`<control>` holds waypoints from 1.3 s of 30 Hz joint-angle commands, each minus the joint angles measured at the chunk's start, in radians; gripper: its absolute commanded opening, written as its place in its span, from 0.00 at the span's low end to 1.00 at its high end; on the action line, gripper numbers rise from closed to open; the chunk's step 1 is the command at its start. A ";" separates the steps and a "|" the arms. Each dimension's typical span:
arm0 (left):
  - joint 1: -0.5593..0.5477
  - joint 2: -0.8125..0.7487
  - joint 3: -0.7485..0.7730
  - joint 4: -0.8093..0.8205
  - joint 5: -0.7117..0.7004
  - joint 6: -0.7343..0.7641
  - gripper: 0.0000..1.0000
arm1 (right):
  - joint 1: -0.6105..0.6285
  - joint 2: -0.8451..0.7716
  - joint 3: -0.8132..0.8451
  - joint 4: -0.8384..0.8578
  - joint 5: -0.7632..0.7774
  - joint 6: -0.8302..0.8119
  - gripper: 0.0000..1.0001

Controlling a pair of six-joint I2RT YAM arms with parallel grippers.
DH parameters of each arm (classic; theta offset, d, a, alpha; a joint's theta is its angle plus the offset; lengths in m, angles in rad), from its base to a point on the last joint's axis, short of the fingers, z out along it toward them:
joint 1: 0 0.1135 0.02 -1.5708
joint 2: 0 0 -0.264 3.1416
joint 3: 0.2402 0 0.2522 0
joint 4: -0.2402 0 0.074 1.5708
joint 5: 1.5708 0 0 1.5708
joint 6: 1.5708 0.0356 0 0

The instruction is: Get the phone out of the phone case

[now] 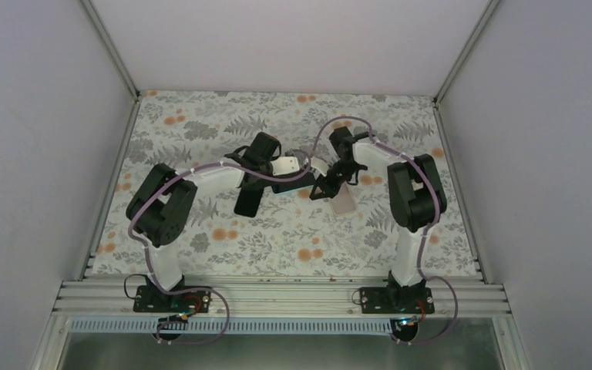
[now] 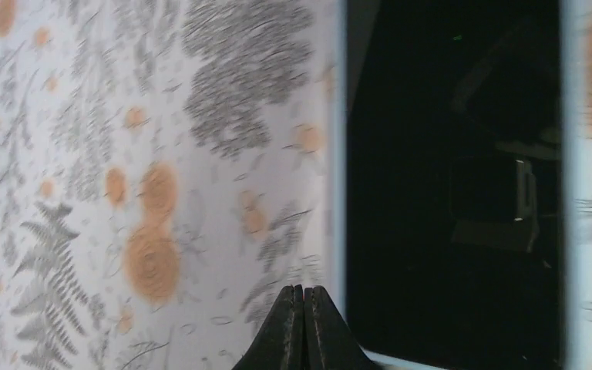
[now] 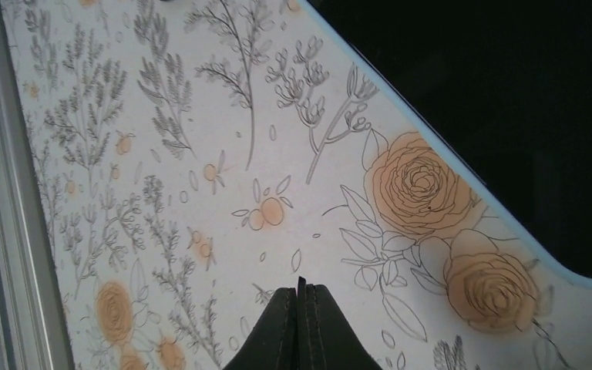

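Note:
The phone (image 2: 455, 193) has a black screen and a pale blue rim. It lies flat on the floral cloth, just right of my left gripper (image 2: 303, 291), which is shut and empty by its near corner. In the right wrist view a corner of the phone (image 3: 509, 100) fills the upper right, and my right gripper (image 3: 301, 287) is shut above the cloth, apart from it. I cannot tell whether the blue rim is the case. From above, a dark slab (image 1: 247, 199) lies under my left gripper (image 1: 266, 179), and my right gripper (image 1: 325, 191) is close by.
A pale translucent piece (image 1: 344, 202) lies on the cloth beside the right gripper. An aluminium rail (image 3: 0, 193) runs along the table edge. White walls enclose the table on three sides. Both arms meet over the middle of the cloth.

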 commanded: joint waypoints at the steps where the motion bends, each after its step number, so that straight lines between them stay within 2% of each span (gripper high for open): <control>1: 0.045 0.011 0.034 0.147 -0.061 -0.063 0.02 | 0.017 0.063 0.013 0.035 -0.059 0.044 0.04; 13: 0.072 0.145 0.096 0.099 -0.032 -0.026 0.02 | 0.027 0.126 0.051 0.081 0.010 0.159 0.04; 21: 0.078 0.159 0.110 0.032 0.006 -0.012 0.02 | 0.025 0.159 0.092 0.104 0.081 0.241 0.04; 39: 0.069 0.226 0.122 -0.121 0.033 0.034 0.02 | -0.021 0.254 0.238 0.060 0.199 0.271 0.04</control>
